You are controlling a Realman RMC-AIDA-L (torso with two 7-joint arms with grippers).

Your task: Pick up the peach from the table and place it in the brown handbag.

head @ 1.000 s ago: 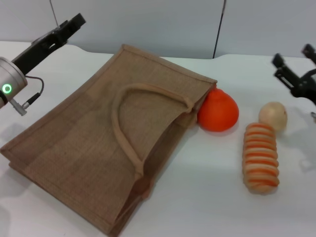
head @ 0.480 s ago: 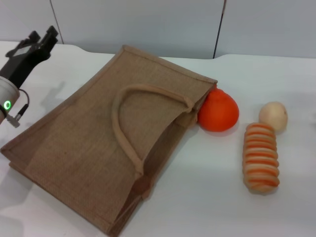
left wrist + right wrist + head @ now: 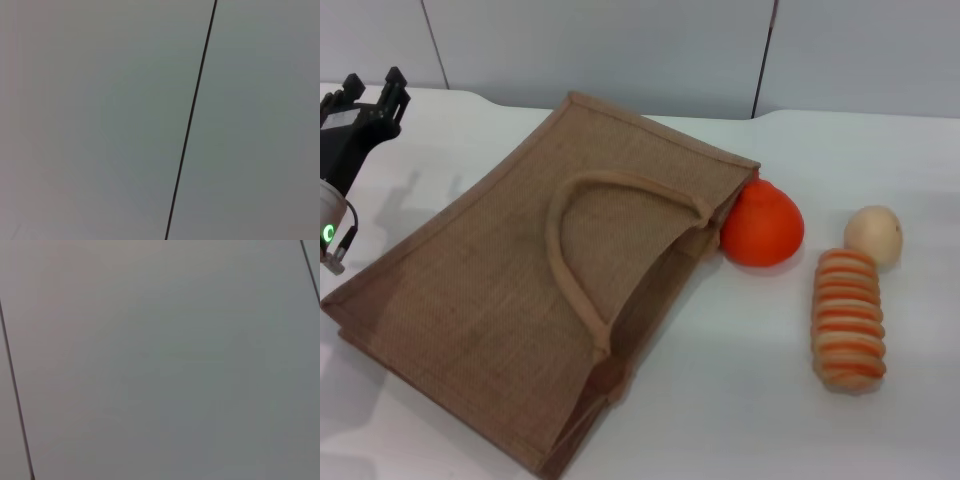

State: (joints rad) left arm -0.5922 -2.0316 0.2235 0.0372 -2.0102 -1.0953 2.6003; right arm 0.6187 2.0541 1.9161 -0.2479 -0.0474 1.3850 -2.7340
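No small pale-pink peach can be made out on the desk. It may lie hidden inside or behind the brown handbag, but this cannot be told.

The handbag lies flat, with 1 looped handle on top and its mouth beside the orange fruit. A pale beige fruit and a striped bread roll are set farther right.

A peach is judged light, soft-skinned and prone to rolling, so it is best taken gently across its widest part. The limp burlap mouth is likely to sag shut.

The left gripper is held above the desk's far-left corner, its fingers spread apart and nothing held. The right gripper is not seen, and only wall panels are shown in both wrist views.
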